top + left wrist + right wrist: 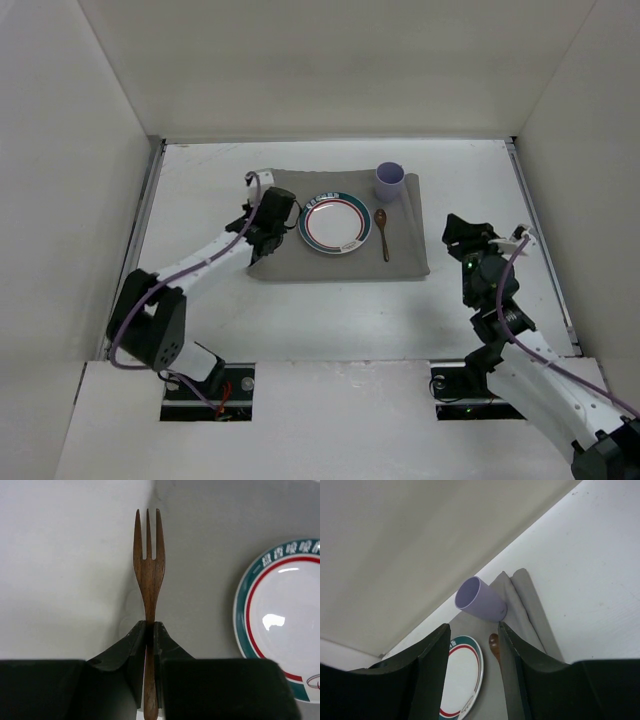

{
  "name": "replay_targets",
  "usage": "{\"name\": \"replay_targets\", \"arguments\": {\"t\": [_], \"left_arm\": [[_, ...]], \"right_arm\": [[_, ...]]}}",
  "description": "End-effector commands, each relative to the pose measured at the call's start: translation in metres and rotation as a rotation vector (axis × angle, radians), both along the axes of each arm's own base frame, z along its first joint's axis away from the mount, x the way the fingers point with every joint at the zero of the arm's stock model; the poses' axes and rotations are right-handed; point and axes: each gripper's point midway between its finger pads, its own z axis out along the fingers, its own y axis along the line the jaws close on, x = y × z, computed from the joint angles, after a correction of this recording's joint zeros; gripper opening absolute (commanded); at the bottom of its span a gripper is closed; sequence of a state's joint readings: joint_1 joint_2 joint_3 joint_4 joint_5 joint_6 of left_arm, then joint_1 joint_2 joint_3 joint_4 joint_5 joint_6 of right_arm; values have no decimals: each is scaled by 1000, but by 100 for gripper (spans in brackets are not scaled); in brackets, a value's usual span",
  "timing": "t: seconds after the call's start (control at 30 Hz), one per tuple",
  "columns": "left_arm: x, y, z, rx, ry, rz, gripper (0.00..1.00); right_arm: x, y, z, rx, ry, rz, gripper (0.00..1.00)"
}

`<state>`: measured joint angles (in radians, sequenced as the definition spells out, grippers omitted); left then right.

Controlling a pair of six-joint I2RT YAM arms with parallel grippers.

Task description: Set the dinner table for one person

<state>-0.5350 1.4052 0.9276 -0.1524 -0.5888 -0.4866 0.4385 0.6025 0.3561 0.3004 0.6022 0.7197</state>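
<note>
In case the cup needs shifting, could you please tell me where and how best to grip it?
Likely the side wall of the lavender cup, below the rim, approached from the right: it stands upright, and the spoon and plate lie to its near-left.

Grey cloth mat (pixel 330 266) carries a white plate (pixel 334 222) with teal and red rim rings, wooden spoon (pixel 382 232) just right of it, lilac cup (pixel 389 181) upright near the far right corner. Wooden fork (pixel 148 575) is held in the left gripper above the mat's left edge, tines pointing away. Plain white panels (pixel 330 70) on three sides
</note>
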Motion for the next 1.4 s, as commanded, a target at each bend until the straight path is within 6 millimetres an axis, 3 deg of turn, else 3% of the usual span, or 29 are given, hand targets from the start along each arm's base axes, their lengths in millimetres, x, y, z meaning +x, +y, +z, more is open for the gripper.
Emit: {"name": "replay_targets", "arguments": {"t": [0.0, 0.2, 0.43, 0.77, 1.17, 1.27, 1.37], "left_arm": [[13, -25, -6, 93, 66, -150, 6], [28, -52, -37, 145, 139, -235, 6], [36, -51, -64, 206, 190, -246, 6], [29, -46, -87, 230, 237, -249, 9], [28, -39, -88, 260, 226, -224, 21], [27, -39, -71, 269, 181, -208, 26], [25, -39, -37, 263, 91, -181, 32]], "right_arm": [[2, 2, 12, 23, -42, 11, 49], [4, 5, 11, 17, -33, 23, 49], [5, 9, 10, 13, -28, 37, 49], [8, 10, 6, 10, -17, 40, 49], [8, 9, 6, 6, -16, 34, 49], [8, 9, 5, 5, -12, 36, 49], [9, 9, 6, 2, -13, 32, 49]]}}
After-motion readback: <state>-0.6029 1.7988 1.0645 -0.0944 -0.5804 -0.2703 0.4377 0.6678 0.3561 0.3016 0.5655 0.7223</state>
